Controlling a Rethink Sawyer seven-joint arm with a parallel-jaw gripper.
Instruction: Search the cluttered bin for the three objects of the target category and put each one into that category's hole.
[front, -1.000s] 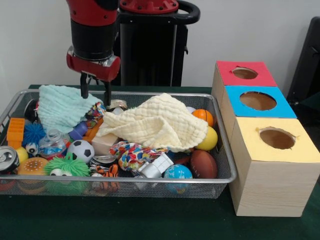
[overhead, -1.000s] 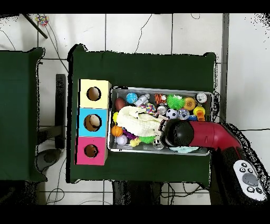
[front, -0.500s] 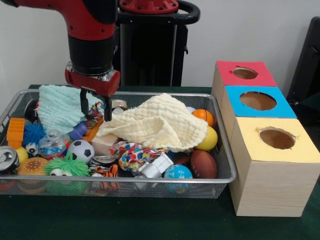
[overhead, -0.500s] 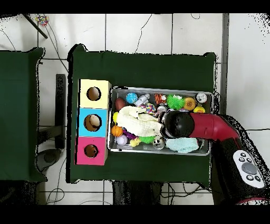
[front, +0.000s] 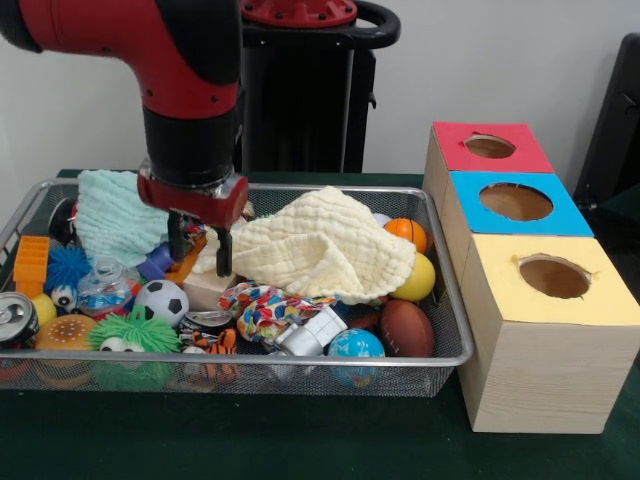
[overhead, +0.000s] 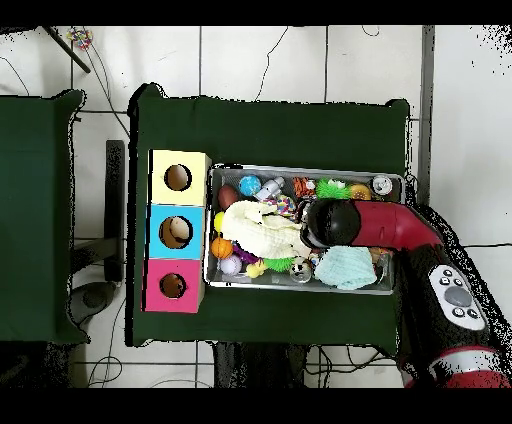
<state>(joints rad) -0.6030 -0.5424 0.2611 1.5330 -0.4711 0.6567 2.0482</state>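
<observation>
The bin (front: 440, 365) on the green desk (front: 300, 440) is packed; a yellow cloth (front: 320, 245) hides what lies beneath. Near: globe ball (front: 354, 346), football (front: 407, 327), soccer ball (front: 161, 299). The end effector (front: 199, 245), released and empty, hangs over the cloth's left edge. Holed boxes (front: 540, 300) stand beside the bin.

Lighting: even, diffuse, moderately bright indoor light in both views; no strong directional source evident. Shadows: soft, faint, mostly beneath the wire bin (front: 300, 372) on the dark green table cloth (front: 250, 440). Glare: slight sheen on the red arm (front: 150, 40) (front view only). Focus: front view mildly soft throughout; overhead view coarser, small items indistinct.
</observation>
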